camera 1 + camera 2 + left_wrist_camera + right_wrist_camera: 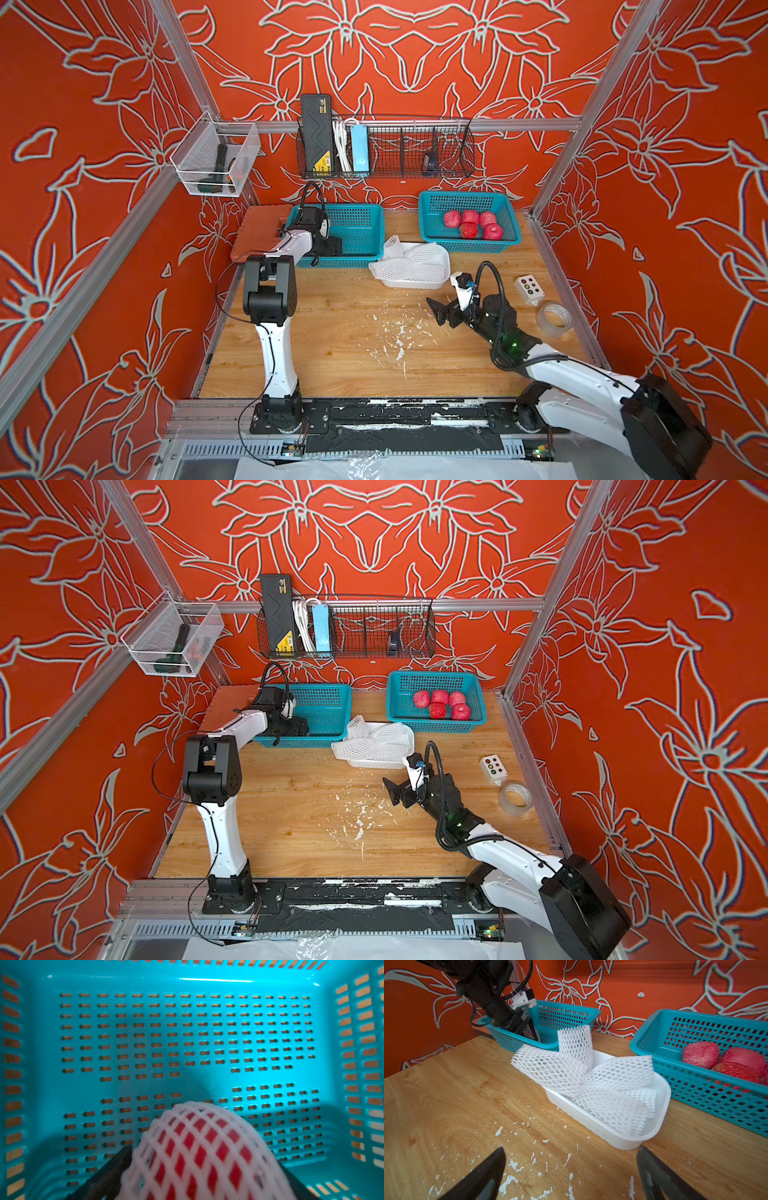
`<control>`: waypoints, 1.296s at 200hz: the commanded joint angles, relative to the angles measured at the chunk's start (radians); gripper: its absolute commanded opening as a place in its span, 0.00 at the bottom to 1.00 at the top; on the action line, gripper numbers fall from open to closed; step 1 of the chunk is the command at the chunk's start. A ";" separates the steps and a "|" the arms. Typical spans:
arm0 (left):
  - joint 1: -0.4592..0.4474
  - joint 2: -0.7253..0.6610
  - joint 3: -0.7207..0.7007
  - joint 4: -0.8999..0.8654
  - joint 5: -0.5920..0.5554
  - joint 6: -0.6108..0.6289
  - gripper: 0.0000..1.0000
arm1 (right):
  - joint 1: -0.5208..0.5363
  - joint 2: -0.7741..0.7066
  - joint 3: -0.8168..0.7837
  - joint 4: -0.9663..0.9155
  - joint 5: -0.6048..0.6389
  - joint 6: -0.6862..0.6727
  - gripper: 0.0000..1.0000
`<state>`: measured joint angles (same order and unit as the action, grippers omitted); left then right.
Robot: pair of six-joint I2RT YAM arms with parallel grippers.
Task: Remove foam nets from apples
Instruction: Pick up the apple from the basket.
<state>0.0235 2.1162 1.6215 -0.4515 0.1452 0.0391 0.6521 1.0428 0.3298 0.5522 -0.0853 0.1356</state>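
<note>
A red apple wrapped in a white foam net (199, 1147) sits inside the left teal basket (361, 224). My left gripper (203, 1155) reaches down into that basket, with its black fingers (116, 1167) pressed against the net on both sides. In both top views the arm hides this apple. Several bare red-pink apples (469, 224) (697, 1054) lie in the right teal basket (469, 247). Several empty foam nets (409, 259) (591, 1076) are piled in a white tray (623, 1140). My right gripper (436, 311) (571, 1150) hovers open over the table in front of the tray, holding nothing.
White chipped patches mark the wooden table. A button box (528, 289) and a tape roll (553, 319) sit near the right edge. An orange board (262, 228) lies left of the left basket. A wire shelf (386, 149) hangs on the back wall.
</note>
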 commanded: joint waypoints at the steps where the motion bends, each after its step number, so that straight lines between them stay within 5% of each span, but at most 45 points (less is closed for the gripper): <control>1: -0.007 0.016 0.025 -0.024 0.011 0.012 0.80 | 0.004 0.005 0.022 -0.001 0.023 -0.006 0.98; 35: -0.006 0.015 0.049 -0.036 0.016 0.012 0.68 | 0.004 0.006 0.024 -0.003 0.031 -0.005 0.98; 109: -0.007 0.019 0.069 -0.047 0.025 0.008 0.61 | 0.004 0.007 0.025 -0.005 0.038 -0.006 0.98; 259: -0.047 -0.141 0.114 -0.038 -0.011 -0.007 0.59 | 0.004 0.004 0.029 -0.016 0.045 -0.006 0.98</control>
<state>-0.0021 2.0502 1.7016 -0.4862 0.1501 0.0288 0.6521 1.0515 0.3298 0.5457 -0.0616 0.1356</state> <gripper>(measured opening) 0.592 0.981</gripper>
